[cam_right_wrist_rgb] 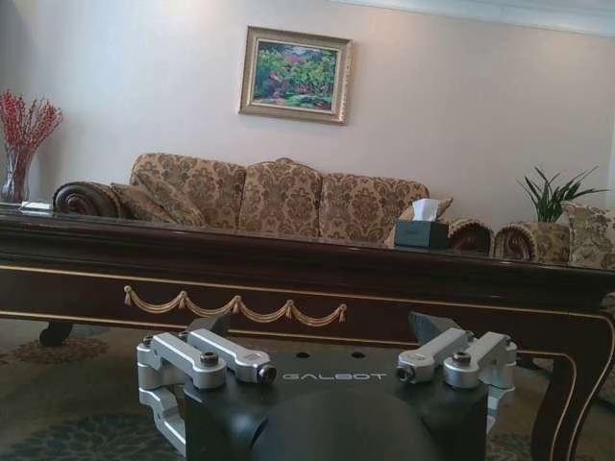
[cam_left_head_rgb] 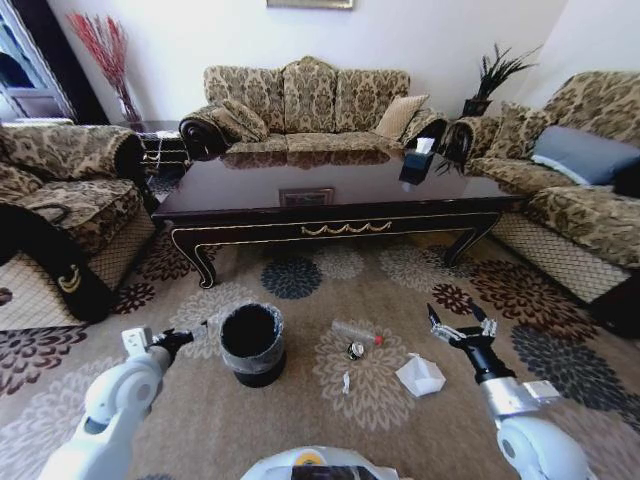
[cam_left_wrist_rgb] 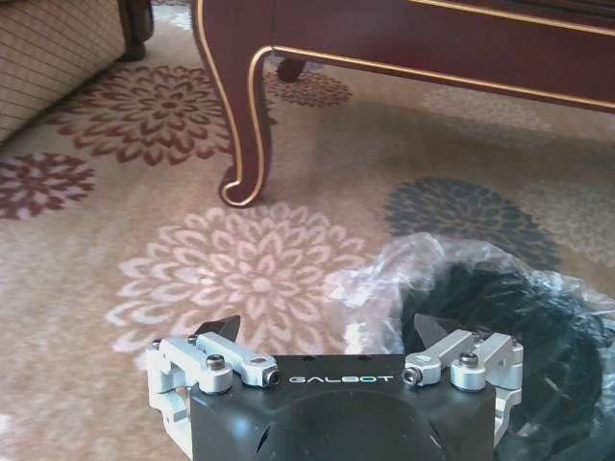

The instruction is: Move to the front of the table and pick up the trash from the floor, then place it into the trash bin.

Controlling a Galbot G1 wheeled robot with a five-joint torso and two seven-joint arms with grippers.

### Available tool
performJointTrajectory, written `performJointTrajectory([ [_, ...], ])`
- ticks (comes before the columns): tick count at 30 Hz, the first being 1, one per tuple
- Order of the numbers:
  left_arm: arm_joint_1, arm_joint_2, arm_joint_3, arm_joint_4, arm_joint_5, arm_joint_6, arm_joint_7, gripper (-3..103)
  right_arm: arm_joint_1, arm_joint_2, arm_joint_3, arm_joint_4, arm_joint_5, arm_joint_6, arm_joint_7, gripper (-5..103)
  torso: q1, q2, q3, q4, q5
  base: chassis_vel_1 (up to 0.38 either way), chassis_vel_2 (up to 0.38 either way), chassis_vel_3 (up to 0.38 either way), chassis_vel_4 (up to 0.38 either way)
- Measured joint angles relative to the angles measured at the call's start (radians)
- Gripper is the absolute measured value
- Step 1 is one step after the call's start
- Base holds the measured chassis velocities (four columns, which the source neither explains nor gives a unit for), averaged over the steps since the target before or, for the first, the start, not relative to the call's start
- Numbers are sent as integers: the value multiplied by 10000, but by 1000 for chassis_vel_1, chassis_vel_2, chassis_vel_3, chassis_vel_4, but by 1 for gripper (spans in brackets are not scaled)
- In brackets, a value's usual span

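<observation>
The dark glossy table (cam_left_head_rgb: pixel 250 195) with gold trim stands ahead, and its front rail crosses the right wrist view (cam_right_wrist_rgb: pixel 404 274). On the flowered carpet floor (cam_left_head_rgb: pixel 300 410) before it lies the trash: a clear bottle (cam_left_head_rgb: pixel 354 332) with a red cap, a small dark cap (cam_left_head_rgb: pixel 355 350), a white scrap (cam_left_head_rgb: pixel 346 382) and a white paper wad (cam_left_head_rgb: pixel 420 376). The black bag-lined trash bin (cam_left_head_rgb: pixel 252 343) stands left of them, and also beside my left gripper (cam_left_wrist_rgb: pixel 327 331) as the trash bin (cam_left_wrist_rgb: pixel 519 317). My left gripper (cam_left_head_rgb: pixel 188 338) hovers open just left of the bin. My right gripper (cam_left_head_rgb: pixel 460 323) is open, above and right of the paper wad, and holds nothing (cam_right_wrist_rgb: pixel 322 327).
Patterned sofas (cam_left_head_rgb: pixel 305 100) surround the table on three sides, one close on the left (cam_left_head_rgb: pixel 60 210) and one on the right (cam_left_head_rgb: pixel 580 200). A tissue box (cam_left_head_rgb: pixel 418 160) sits on the table. A curved table leg (cam_left_wrist_rgb: pixel 240 115) stands ahead of the left gripper.
</observation>
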Motion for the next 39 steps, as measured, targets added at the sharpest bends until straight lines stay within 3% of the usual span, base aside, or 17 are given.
performJointTrajectory([
  [14,-290,-1157,906,1126,707,-917,922,100,-23,145,-39,-115,-168,56,-86,100,0,0,0,-1,0,0,0,0,0],
  [20,-366,-1378,1056,1514,1043,-1297,1265,100,-29,137,-46,-195,-202,72,-123,100,0,0,0,-1,0,0,0,0,0],
  [30,-440,-1382,1053,1876,1271,-1409,1366,103,-10,94,-41,-370,-198,179,-208,100,0,0,0,-1,0,0,0,0,0],
  [34,-446,-1399,1064,1945,1288,-1411,1392,99,6,78,-59,-404,-198,186,-238,100,0,0,0,-1,0,0,0,0,0],
  [39,-527,-1431,1114,2179,1389,-1535,1446,86,50,86,-133,-460,-199,215,-340,100,0,0,0,-1,0,0,0,0,0],
])
